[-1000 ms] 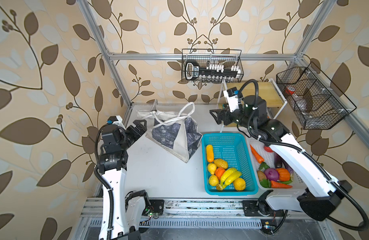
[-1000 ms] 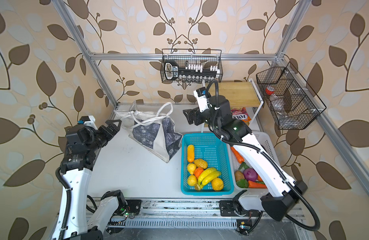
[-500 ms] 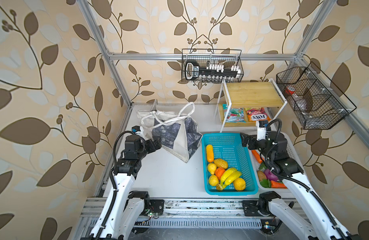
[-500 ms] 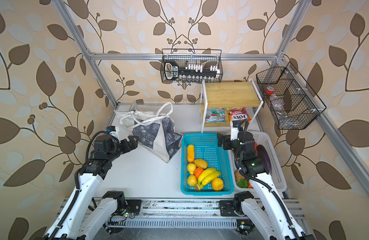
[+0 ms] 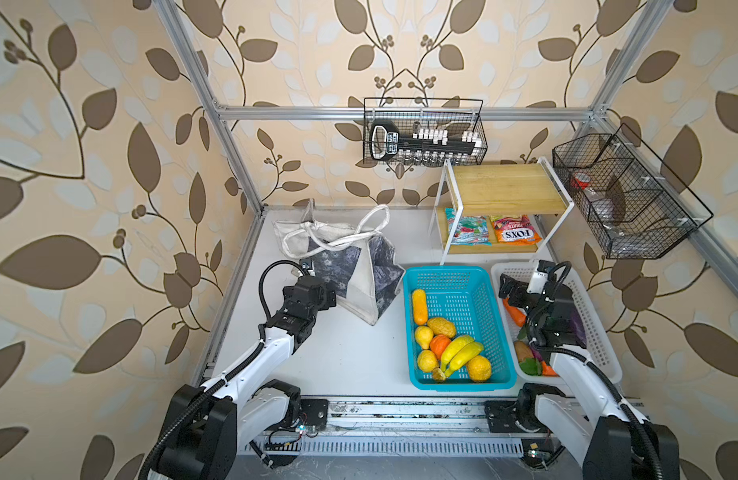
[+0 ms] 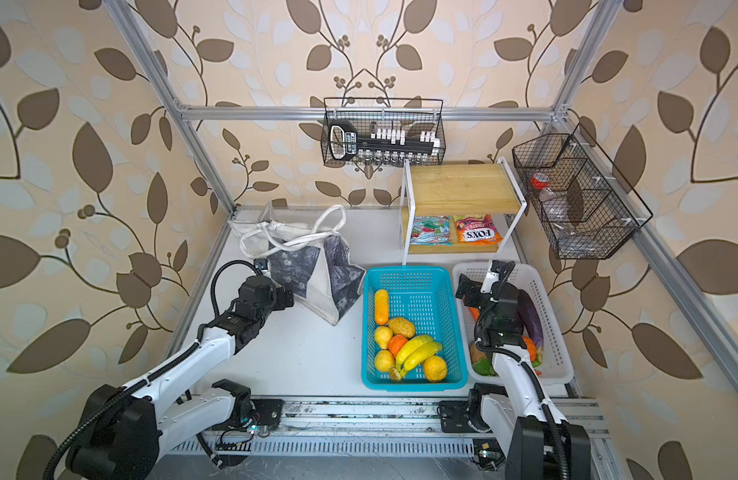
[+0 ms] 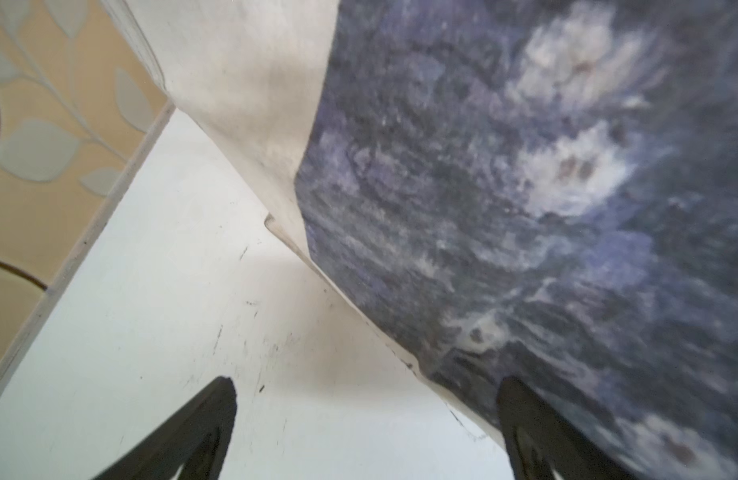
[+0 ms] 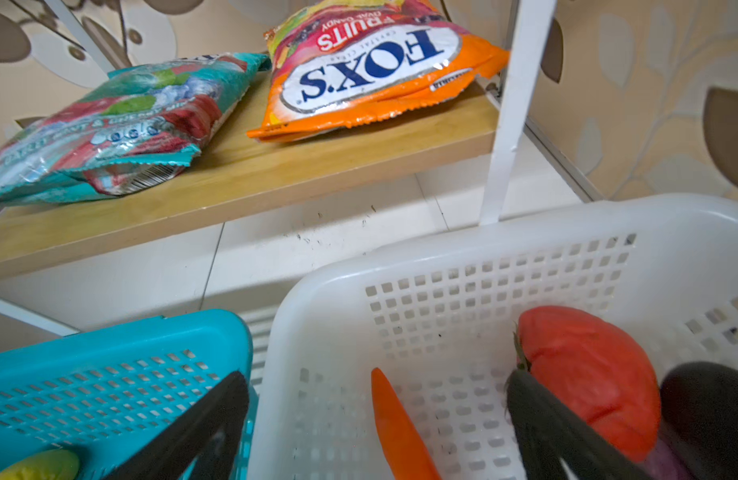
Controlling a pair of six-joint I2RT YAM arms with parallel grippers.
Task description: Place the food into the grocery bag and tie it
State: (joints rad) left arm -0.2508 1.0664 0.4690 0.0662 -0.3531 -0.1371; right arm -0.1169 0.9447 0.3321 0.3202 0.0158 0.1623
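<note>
By my reading the task has barely begun; nothing shows inside the grocery bag (image 5: 361, 266), though its mouth is slumped and I cannot see the bottom; its white strap handles (image 5: 338, 232) lie loose and untied.

The grocery bag sags on the table just beside the turquoise basket (image 5: 446, 272), on that basket's left in both top views; the banana bunch (image 5: 460, 353) and the round yellow and orange pieces all sit inside the turquoise basket, toward its near end; the teal-red packet (image 5: 469, 228) and the orange packet (image 5: 513, 229) lie on the low shelf (image 5: 492, 248) just behind the turquoise basket; so every piece of food is left to move, and then the tying.

The left gripper (image 7: 369, 386) is on the near side of the grocery bag, before its left half, jaws spread wide and empty, low at the bag's bottom edge; one finger (image 7: 525, 415) stands before the dark print panel (image 7: 504, 199), and I cannot tell whether it touches.

The right gripper (image 8: 375, 380) hangs over the white basket (image 8: 462, 266), which stands just beside the turquoise basket on the side away from the bag; its jaws are spread and hold nothing; a carrot (image 8: 394, 419) lies between them below; the packets are near ahead.
</note>
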